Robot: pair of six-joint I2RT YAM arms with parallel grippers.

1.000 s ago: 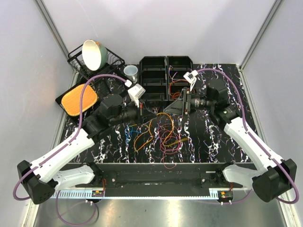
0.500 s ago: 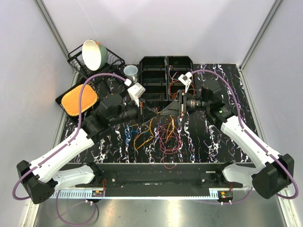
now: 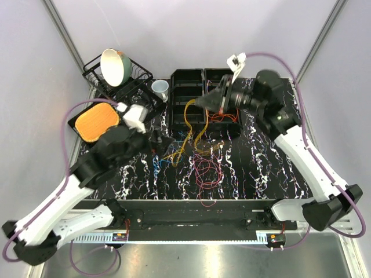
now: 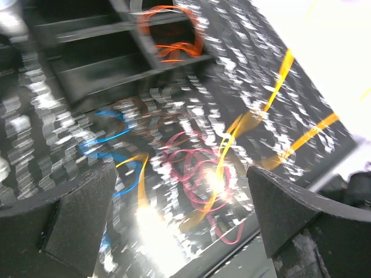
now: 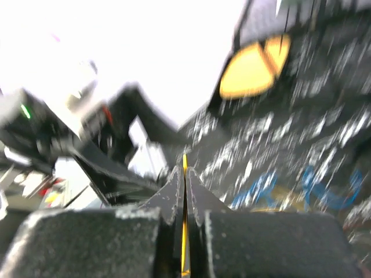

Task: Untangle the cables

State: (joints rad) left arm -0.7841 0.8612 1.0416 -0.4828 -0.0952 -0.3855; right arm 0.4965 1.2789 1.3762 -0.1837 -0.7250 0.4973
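The right end effector point(image 3: 197, 103) hangs above the black plastic compartment bins point(image 3: 186, 78) at 12 o'clock of the black, white-veined desk point(image 3: 266, 168). Its fingers are pressed together on a thin yellow cable point(image 3: 185, 116), and the right wrist view shows that strand pinched between the pads. The cable droops from there to the tangle of thin orange, maroon, blue and yellow cables point(image 3: 202, 168) lying mid-desk. At 9 o'clock of the tangle, the left end effector point(image 3: 157, 139) sits low with its fingers point(image 4: 75, 214) wide apart, holding nothing. More orange cables point(image 4: 171, 37) lie in one bin compartment.
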